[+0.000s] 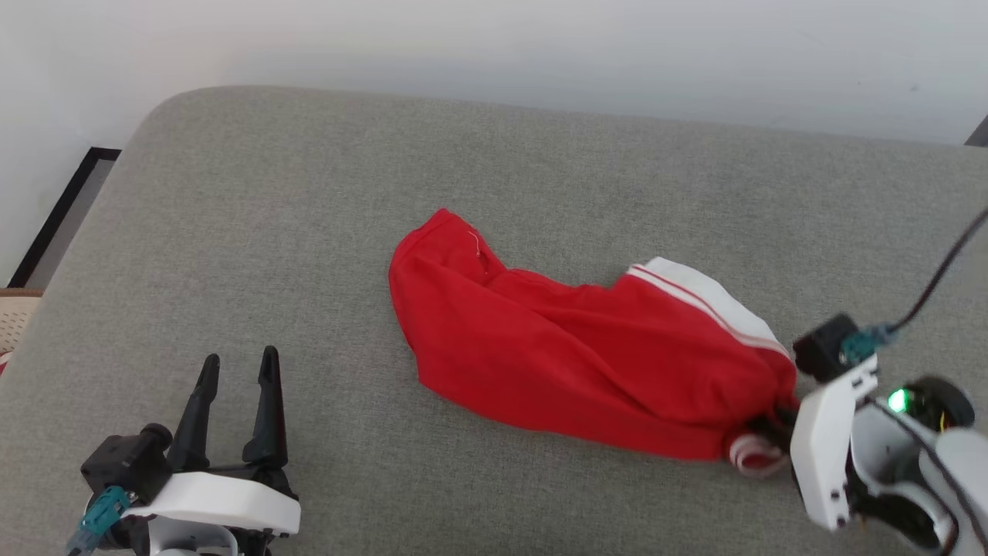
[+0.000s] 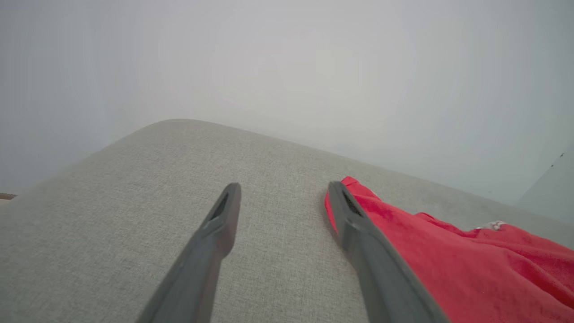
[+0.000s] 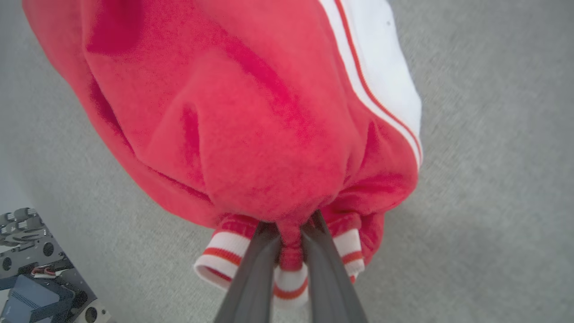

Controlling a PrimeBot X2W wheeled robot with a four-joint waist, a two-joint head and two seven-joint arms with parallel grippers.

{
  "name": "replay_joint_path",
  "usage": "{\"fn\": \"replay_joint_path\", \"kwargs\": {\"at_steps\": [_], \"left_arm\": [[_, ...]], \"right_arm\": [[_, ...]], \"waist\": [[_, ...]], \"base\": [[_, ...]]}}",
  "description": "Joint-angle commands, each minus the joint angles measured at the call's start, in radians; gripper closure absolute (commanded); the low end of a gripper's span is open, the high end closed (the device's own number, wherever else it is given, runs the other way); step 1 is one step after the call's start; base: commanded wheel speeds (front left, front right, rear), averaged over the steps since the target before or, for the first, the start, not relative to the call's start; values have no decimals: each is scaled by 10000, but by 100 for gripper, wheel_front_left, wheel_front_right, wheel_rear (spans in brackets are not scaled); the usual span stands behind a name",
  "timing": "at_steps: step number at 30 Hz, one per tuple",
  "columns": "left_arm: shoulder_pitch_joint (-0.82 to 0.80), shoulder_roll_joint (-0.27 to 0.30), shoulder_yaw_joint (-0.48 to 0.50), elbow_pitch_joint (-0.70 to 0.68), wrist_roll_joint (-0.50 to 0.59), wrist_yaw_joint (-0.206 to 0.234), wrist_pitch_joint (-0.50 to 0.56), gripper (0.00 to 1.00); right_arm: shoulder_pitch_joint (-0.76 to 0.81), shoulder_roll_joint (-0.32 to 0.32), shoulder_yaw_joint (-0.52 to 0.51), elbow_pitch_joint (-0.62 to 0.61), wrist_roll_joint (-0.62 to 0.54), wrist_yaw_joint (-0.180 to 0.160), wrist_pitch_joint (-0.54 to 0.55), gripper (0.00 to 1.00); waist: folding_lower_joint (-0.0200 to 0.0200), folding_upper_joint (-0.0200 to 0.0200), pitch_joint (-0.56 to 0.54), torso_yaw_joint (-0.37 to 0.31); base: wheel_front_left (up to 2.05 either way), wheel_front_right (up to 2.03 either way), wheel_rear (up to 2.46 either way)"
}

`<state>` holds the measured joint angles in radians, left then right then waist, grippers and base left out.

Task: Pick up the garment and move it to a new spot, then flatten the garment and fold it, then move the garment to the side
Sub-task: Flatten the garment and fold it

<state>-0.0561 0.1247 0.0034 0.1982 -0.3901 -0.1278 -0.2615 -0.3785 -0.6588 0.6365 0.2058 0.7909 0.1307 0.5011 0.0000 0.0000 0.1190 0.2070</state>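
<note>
The right tool (image 3: pixel 291 229) pinches the striped trim of the garment (image 1: pixel 587 363), which lies bunched right of centre on the grey cushion (image 1: pixel 309 193). The left tool (image 1: pixel 238 367) gapes wide, near left. Only the pickup looks underway; flattening and folding remain.

No text, label, brand, number or sign can be read in any of the views. On the red garment (image 2: pixel 453 269) the left wrist view shows a small white patch (image 2: pixel 493 225) at the fabric's far edge. It is too small and blurred to tell whether it is lettering.
</note>
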Motion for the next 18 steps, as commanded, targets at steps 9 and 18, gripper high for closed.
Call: {"fn": "replay_joint_path", "kwargs": {"at_steps": [9, 18], "left_arm": [[-203, 32, -75, 95, -147, -36, -52, 0], [-62, 117, -112, 143, -205, -37, -52, 0]], "right_arm": [[1761, 1272, -1150, -256, -822, 1, 537, 0], [2057, 1413, -2268, -2295, -1065, 1, 1424, 0]], "waist": [[0, 0, 132, -101], [0, 0, -75, -174]], "base": [[0, 0, 0], [0, 0, 0]]}}
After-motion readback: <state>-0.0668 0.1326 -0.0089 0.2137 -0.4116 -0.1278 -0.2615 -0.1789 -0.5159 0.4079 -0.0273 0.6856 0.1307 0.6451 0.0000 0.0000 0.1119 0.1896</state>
